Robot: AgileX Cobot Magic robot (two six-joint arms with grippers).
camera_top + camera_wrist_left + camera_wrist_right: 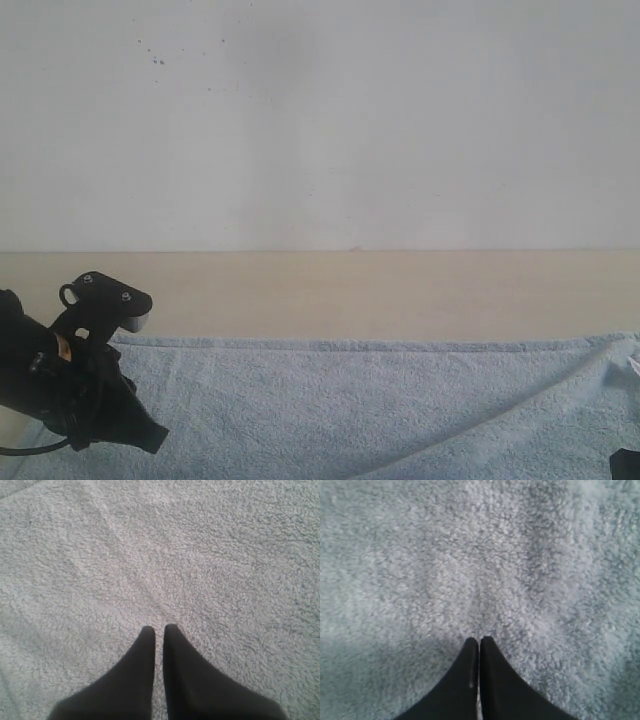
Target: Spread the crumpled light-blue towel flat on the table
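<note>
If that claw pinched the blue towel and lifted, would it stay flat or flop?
Probably flop: the towel shows a soft crease across it. Its fluffy loops look grippy, so it likely won't slip out. Pushed, it would probably bunch.

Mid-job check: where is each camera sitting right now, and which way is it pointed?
Exterior view: low at the table's near side, facing the wall across the towel; the left arm shows at its left edge.
Left wrist view: sits behind the left gripper, looking past its nearly closed fingers onto towel.
Right wrist view: sits behind the right gripper, fingers together, looking onto towel.
Shared: both wrist views are filled with towel.
</note>
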